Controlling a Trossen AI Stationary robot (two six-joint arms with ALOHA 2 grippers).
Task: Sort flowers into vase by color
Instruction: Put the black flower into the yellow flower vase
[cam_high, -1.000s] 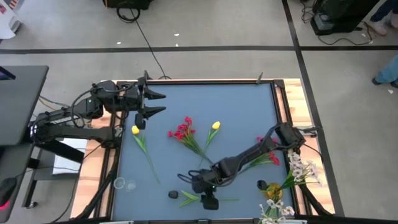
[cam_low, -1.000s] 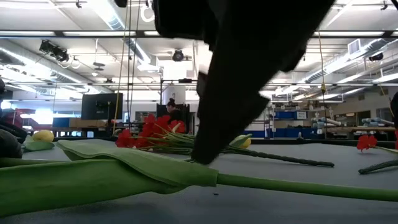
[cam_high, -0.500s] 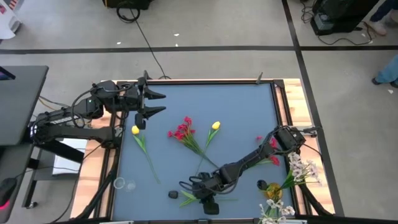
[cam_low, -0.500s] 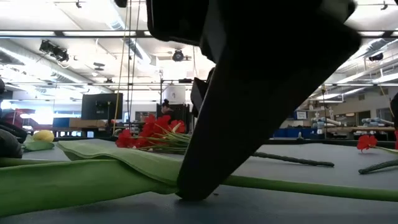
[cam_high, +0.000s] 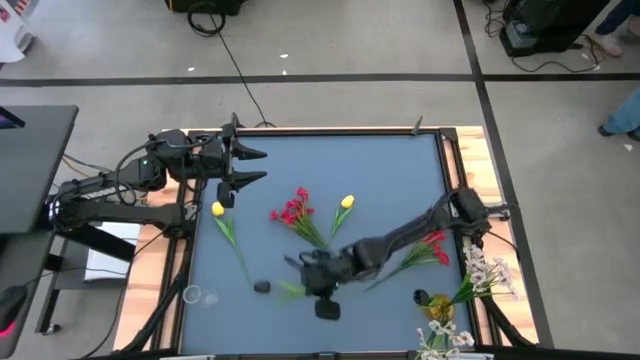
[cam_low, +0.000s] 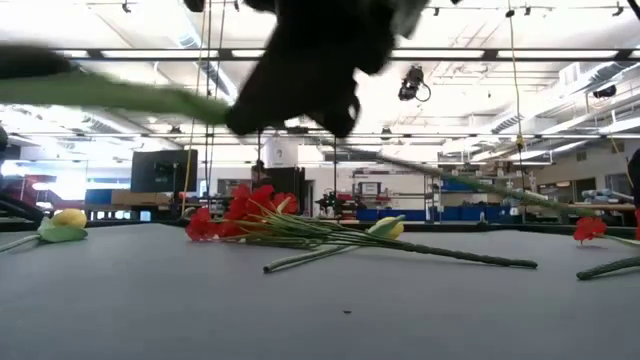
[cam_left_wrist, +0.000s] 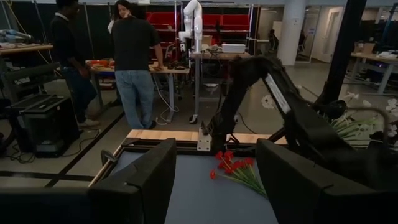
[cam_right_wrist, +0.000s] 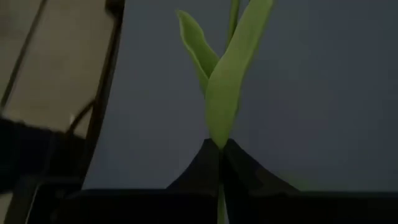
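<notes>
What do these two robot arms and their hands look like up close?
Both arms are dark, nearly black, built from jointed segments with black cables along them. The left hand ends in two pointed dark fingers; in its wrist view the fingers look broad and blocky. The right hand is equally dark.

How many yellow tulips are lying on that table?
2. One yellow tulip lies near the table's left side, just below the waiting left gripper. The other yellow tulip lies mid-table, right of the red cluster. None seems hidden.
</notes>
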